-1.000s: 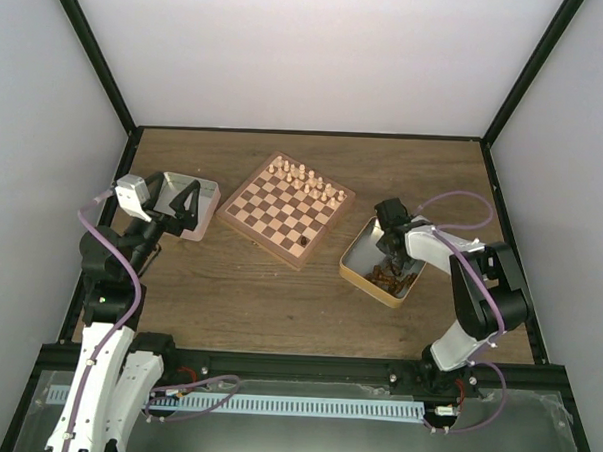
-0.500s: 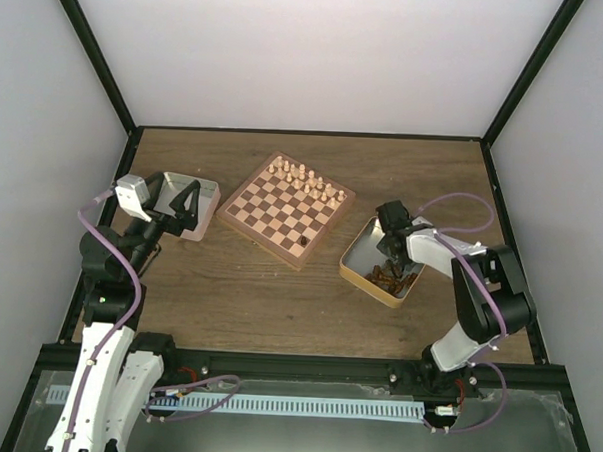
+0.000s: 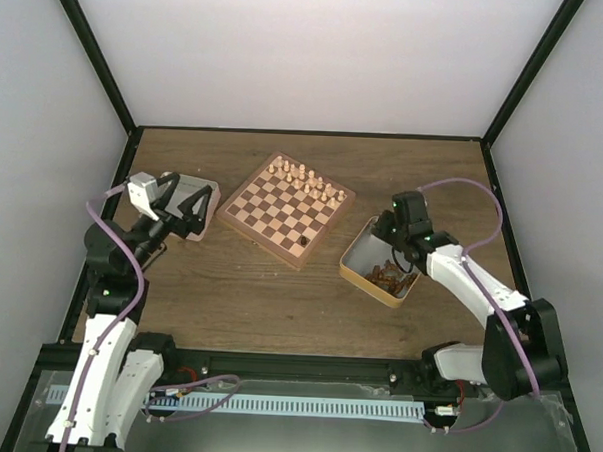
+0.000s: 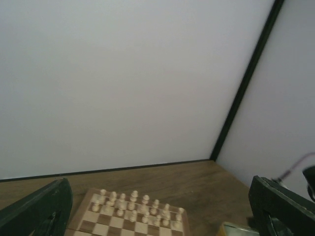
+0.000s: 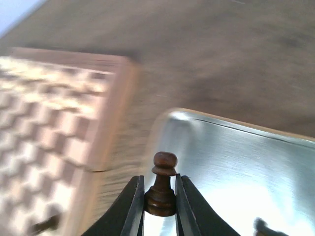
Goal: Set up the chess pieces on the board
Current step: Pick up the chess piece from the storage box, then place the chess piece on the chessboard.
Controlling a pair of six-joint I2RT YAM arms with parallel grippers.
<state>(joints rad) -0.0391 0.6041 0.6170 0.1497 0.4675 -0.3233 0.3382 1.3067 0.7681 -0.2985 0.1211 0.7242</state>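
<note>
The board (image 3: 285,207) lies at mid-table with cream pieces (image 3: 306,178) along its far rows and one dark chess piece (image 3: 304,242) near its front corner. More dark chess pieces (image 3: 390,278) lie in the metal tin (image 3: 358,261) to its right. My right gripper (image 3: 389,231) hangs over that tin's far end. In the right wrist view the right gripper (image 5: 160,197) is shut on a dark pawn (image 5: 161,188), upright above the tin (image 5: 246,162), with the board (image 5: 59,128) to the left. My left gripper (image 3: 189,207) stands open left of the board; in the left wrist view its fingers (image 4: 39,211) are wide apart with nothing between them.
A second shallow tin (image 3: 209,190) sits under my left gripper near the table's left edge. Black frame posts and white walls close in the table on three sides. The left wrist view looks over the board (image 4: 98,227) and its cream pieces (image 4: 133,201).
My right gripper has closed on a dark pawn in the tin and risen with it. The right arm has stretched out. The left gripper has shifted slightly.
</note>
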